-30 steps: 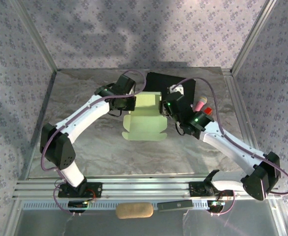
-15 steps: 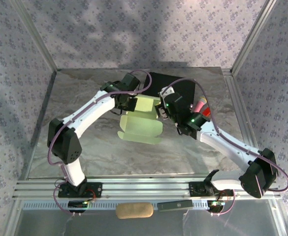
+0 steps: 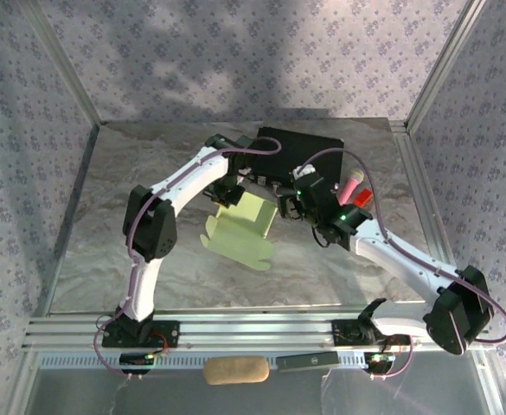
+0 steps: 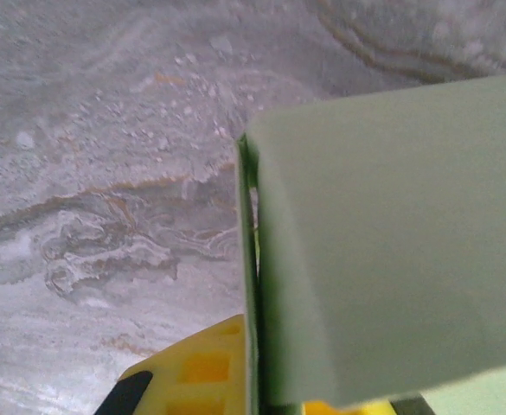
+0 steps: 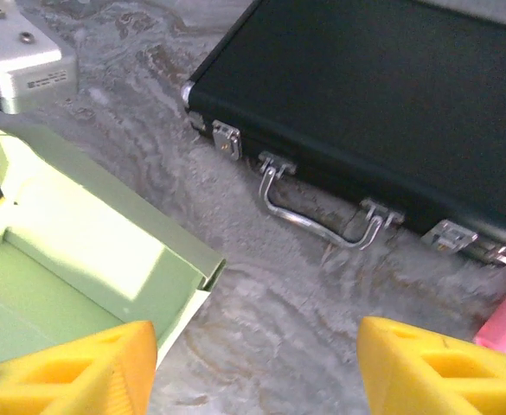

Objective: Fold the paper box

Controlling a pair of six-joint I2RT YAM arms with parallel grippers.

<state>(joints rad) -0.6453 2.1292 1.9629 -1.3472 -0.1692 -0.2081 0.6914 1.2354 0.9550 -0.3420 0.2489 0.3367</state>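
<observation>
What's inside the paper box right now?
Nothing visible: the paper box shows bare pale green floor and walls in the right wrist view. Its near part is covered by a yellow finger of the right gripper.

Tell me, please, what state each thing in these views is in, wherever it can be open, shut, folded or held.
Pale yellow-green card paper box: partly folded, side walls raised, top open, tilted.
Black rectangular case with metal handle: closed, lying flat, handle resting down.
Left gripper: shut on an edge of the paper box.
Right gripper: open, nothing between its fingers.
</observation>
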